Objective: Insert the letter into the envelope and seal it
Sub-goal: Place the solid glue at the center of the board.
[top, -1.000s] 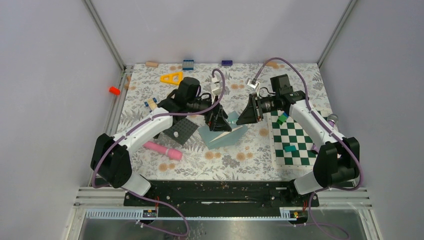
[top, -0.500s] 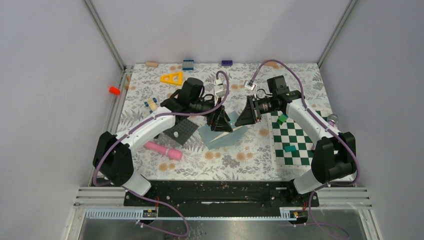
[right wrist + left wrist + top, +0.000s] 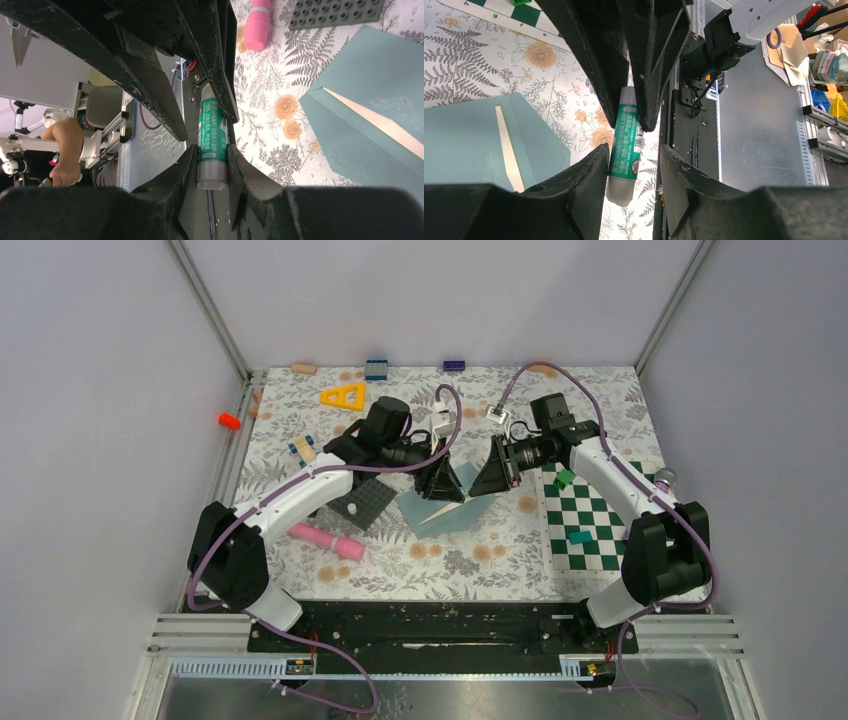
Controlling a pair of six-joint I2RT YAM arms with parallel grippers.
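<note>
The teal-grey envelope (image 3: 447, 511) lies flat mid-table with its flap open; it also shows in the wrist views (image 3: 464, 145) (image 3: 372, 95). A thin cream strip (image 3: 372, 121) runs along its mouth; I cannot tell whether that is the letter. Above the envelope the two grippers face each other tip to tip. My right gripper (image 3: 212, 147) (image 3: 474, 483) is shut on the grey end of a green glue stick (image 3: 212, 137). My left gripper (image 3: 633, 150) (image 3: 458, 484) straddles the stick's other end (image 3: 625, 142): one finger touches it, and a gap remains at the other.
A dark grey studded mat (image 3: 365, 502) and a pink cylinder (image 3: 325, 538) lie left of the envelope. A green-and-white chessboard (image 3: 590, 525) with small green blocks lies at the right. A yellow triangle (image 3: 343, 396) and small blocks sit at the back.
My left gripper's jaws have narrowed around the glue stick's end. Both wrists have shifted slightly, bringing the two grippers closer together over the envelope.
</note>
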